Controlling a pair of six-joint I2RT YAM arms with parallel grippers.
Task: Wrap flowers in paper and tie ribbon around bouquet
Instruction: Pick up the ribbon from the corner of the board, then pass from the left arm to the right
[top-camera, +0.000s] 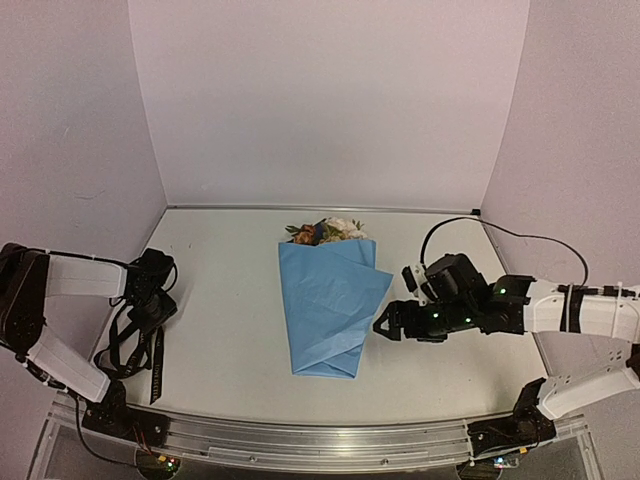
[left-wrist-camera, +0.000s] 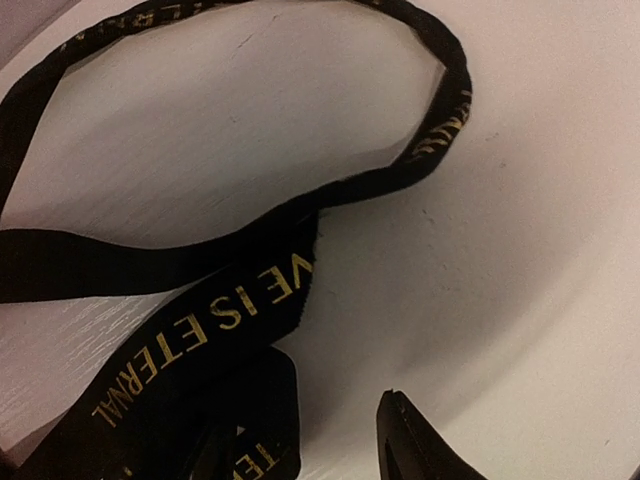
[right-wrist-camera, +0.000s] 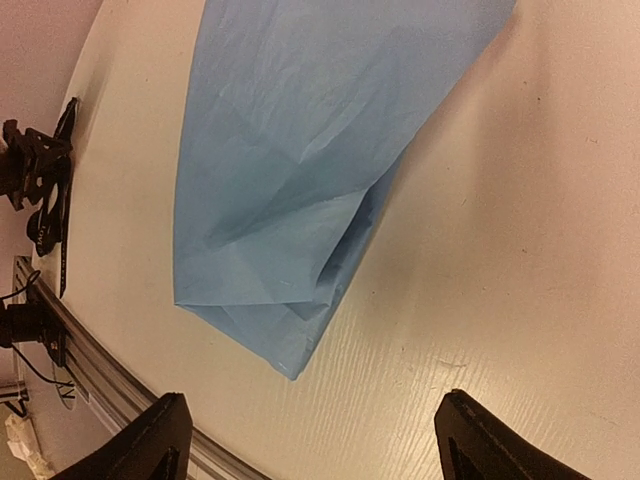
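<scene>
"Where is the bouquet (top-camera: 328, 310)?"

"Flat on the counter (top-camera: 225, 300) between my arms, narrow end toward me. Only a few blooms (top-camera: 330, 231) peek out at the far end. The stems are hidden inside the paper (right-wrist-camera: 290, 150)."

"And your hands?"

"My right hand (right-wrist-camera: 315, 400) sits just beside the bouquet's right edge, fingers wide apart, nothing between them. My left hand (top-camera: 150, 305) hovers over the ribbon (left-wrist-camera: 60, 265) at the left. Up close I see one finger (left-wrist-camera: 410, 440) only. The other is lost against the black loops, so I cannot tell whether it grips. The gold lettering (left-wrist-camera: 190, 345) is cut off."
</scene>
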